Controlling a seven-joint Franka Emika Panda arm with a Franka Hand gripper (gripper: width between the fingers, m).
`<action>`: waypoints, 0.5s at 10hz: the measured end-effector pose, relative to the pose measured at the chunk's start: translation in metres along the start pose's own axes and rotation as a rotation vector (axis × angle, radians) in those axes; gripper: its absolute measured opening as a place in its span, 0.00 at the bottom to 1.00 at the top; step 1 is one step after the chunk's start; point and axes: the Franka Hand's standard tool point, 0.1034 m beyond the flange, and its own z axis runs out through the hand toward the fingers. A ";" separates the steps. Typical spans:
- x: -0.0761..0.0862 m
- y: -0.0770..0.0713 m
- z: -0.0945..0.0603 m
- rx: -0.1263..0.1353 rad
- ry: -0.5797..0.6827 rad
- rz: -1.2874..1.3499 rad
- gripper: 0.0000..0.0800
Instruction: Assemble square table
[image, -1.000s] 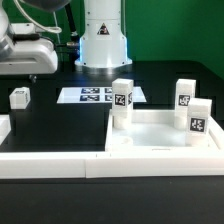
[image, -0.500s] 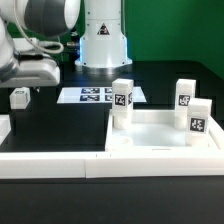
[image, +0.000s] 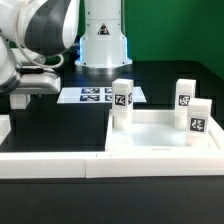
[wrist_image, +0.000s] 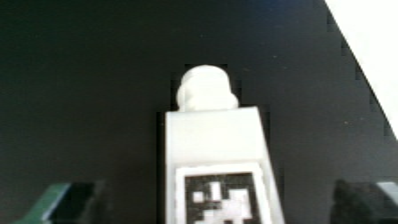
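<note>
Risk centres on the loose small white plastic leg peg with its black-and-white tag (wrist_image: 217, 150), which lies on the black table (image: 60, 125) at the exterior view's left, under the arm and well apart from the large white square panel with raised rim (image: 165, 140). In the wrist view the peg sits between the two dark fingertips of the gripper (wrist_image: 222, 200), with a clear gap on each side; the jaws stand fairly wide and grip nothing yet. If they close off-centre or too near one end, I judge the peg could pivot, skid on the smooth surface or tip out. Three other tagged pegs (image: 122, 100) stand upright on the panel; a careless carry could knock them. The marker board (image: 95, 95) lies beyond.
</note>
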 end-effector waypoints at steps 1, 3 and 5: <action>0.000 0.000 0.000 0.000 0.000 0.000 0.67; 0.000 0.000 0.000 0.000 0.000 0.000 0.36; 0.000 0.000 0.000 0.000 0.000 0.000 0.36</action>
